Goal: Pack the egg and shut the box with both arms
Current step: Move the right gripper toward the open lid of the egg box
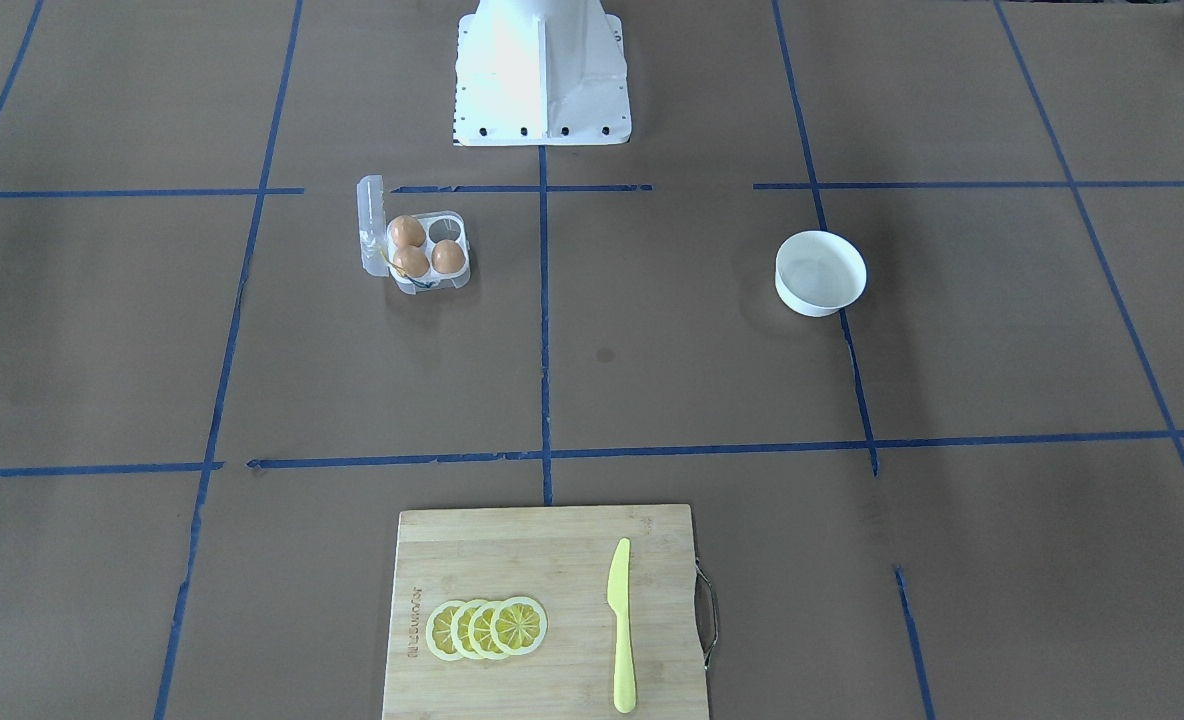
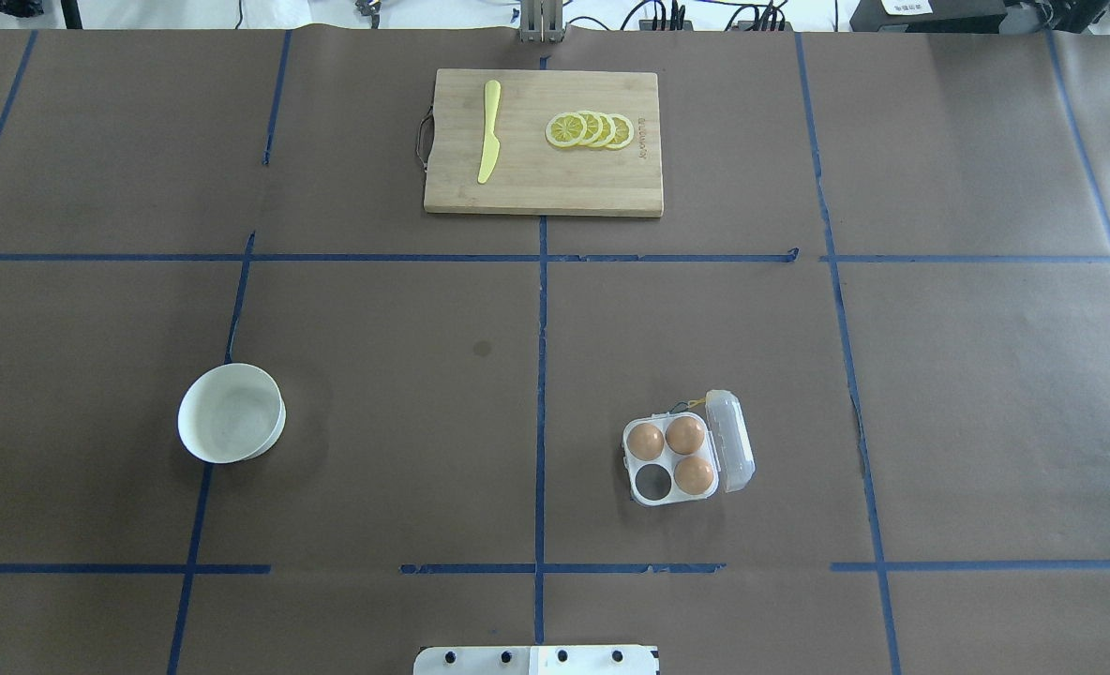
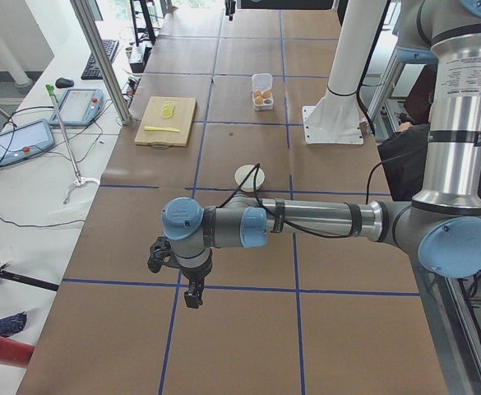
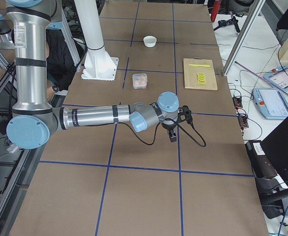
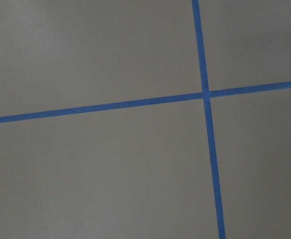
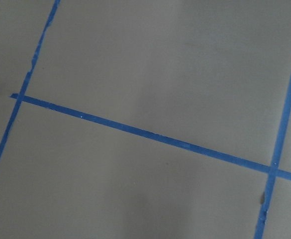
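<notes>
Sitting open on the brown paper-covered table (image 2: pixel 377 309), the small clear plastic egg box (image 2: pixel 733 455) holds three orange-brown eggs (image 2: pixel 685 434), its 7 o'clock cup vacant and its lid raised at 3 o'clock. A round white bowl (image 2: pixel 232 412) stands well apart at 9 o'clock. The left gripper (image 3: pixel 192 295) and the right gripper (image 4: pixel 172 135) hang far off, and whether their fingers are parted cannot be told.
</notes>
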Controlling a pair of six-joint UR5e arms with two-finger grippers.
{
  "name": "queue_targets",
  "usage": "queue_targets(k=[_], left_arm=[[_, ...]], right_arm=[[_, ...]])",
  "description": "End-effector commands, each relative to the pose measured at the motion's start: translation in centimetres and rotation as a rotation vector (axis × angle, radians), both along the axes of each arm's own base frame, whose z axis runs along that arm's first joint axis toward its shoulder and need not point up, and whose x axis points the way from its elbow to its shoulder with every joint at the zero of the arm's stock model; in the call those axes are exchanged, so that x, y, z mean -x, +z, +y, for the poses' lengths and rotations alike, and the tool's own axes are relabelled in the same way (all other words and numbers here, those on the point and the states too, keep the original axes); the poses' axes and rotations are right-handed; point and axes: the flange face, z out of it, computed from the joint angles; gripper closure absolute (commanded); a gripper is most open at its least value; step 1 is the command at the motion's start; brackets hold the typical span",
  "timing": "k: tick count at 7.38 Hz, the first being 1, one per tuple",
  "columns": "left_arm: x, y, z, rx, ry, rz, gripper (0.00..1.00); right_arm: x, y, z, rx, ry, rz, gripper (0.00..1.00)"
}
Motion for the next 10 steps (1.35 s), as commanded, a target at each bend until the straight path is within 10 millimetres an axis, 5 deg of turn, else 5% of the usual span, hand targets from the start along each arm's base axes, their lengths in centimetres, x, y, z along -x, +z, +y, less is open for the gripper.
queue_targets(k=[1, 2, 4, 7, 9, 10], left_arm=[[0.1, -1.1, -0.8, -0.015, 0.009, 0.003, 0.0], [0.1, -1.7, -1.4, -0.025, 0.011, 0.002, 0.0], [0.1, -2.1, -1.6, -0.035, 0.011, 0.003, 0.0], [-0.2, -3.0, -2.3, -0.05, 0.01, 0.027, 0.0], [-0.2, -3.2, -2.4, -0.053, 0.01, 0.03, 0.0], [-0.2, -3.5, -2.6, -0.059, 0.01, 0.03, 0.0]], right_arm=[[6.8, -3.4, 1.8, 0.118, 0.04, -0.003, 0.43], [9.4, -3.9, 2.6, 0.191, 0.059, -0.03, 0.86], [14.5, -5.2, 5.1, 0.246, 0.051, -0.097, 0.86], [23.2, -14.3, 9.6, 0.302, 0.022, -0.202, 0.86], [32.0, -21.3, 11.5, 0.315, 0.048, -0.26, 0.9], [34.3, -23.3, 12.2, 0.298, 0.037, -0.265, 0.9]])
